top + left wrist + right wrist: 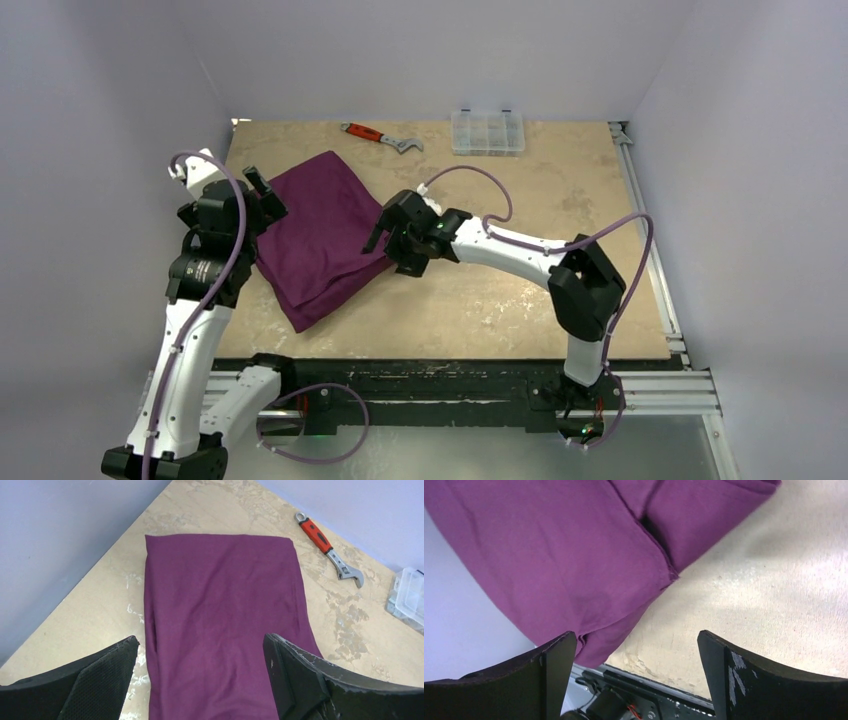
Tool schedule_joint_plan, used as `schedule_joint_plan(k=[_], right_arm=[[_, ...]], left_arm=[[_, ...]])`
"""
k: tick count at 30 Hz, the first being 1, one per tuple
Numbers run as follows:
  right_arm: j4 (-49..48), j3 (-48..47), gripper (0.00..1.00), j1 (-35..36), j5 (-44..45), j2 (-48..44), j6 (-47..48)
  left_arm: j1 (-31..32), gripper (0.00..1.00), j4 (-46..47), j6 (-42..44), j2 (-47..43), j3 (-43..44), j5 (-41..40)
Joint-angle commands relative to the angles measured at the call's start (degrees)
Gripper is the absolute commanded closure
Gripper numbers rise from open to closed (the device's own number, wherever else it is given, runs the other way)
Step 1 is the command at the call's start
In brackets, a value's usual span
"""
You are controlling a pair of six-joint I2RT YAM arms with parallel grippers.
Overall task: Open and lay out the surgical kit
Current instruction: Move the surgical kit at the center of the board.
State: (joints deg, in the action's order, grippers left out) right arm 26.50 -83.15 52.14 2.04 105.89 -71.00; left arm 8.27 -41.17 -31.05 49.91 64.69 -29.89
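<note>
Two grippers stand wide open, and neither has hold of anything. The left gripper (262, 193) hangs at the left edge of the dark-purple cloth (320, 230). In its wrist view the cloth (220, 615) stretches straight ahead of the left gripper (200, 650), filling the gap between the two black fingers (100, 680). It lies folded into a long flat bundle, smooth on top. The fingers do not touch the fabric. Beyond the far end of the cloth, ahead and off to the right of this gripper, lies a red-handled wrench (327, 547), and farther right a clear plastic compartment box (407, 597). Any marking on the wrench is too small to read.

The right gripper (392, 250) sits at the opposite side of the cloth, just beside its right edge, low over the tan table (520, 290). In the right wrist view the cloth (564, 555) lies ahead of the right gripper (636, 640). It reaches back toward the finger on the left of that view, while bare table lies before the other finger. A dark slit (654, 530) shows where two folded layers overlap. Whatever the bundle wraps is hidden.

A band of white lettering (203, 268) runs around the left arm's dark joint, too small to read.
</note>
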Motion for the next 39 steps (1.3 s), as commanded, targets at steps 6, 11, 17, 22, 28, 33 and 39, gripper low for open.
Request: schedule_joint_plan(k=[6,11,17,22,28,33,39], right_arm=[[-5.95,2.00,0.19,4.63,12.37,2.49,-17.68],[-6.71,-0.58,0.19,5.34,18.21,5.37,-17.68],[-5.89,-0.27,0.19,5.77,19.23,7.38,-17.68],[-4.37,1.43,0.19,5.87,24.08,5.13,-17.68],[-1.59,0.88,1.00,5.78,29.91,3.48,-17.93],[-2.78,1.38,1.00,5.78,29.34,3.66,-16.46],[-4.70,-0.02,1.00,5.46,29.15,3.71,-11.54]], left_arm=[[-0.11,0.06,-4.09,-3.71,-4.90,-1.06,1.24],[0.70,0.07,-4.37,-4.68,-4.65,0.98,3.77],[2.17,0.08,-4.48,-3.84,-4.38,1.94,2.01],[3.28,0.08,-4.71,-2.62,-4.21,2.73,-0.12],[4.22,0.08,-4.07,-1.09,-3.46,2.99,-1.56],[4.48,0.07,-3.67,-0.36,-3.43,2.99,-2.22],[4.47,0.07,-4.05,-0.26,-3.53,2.89,-2.77]])
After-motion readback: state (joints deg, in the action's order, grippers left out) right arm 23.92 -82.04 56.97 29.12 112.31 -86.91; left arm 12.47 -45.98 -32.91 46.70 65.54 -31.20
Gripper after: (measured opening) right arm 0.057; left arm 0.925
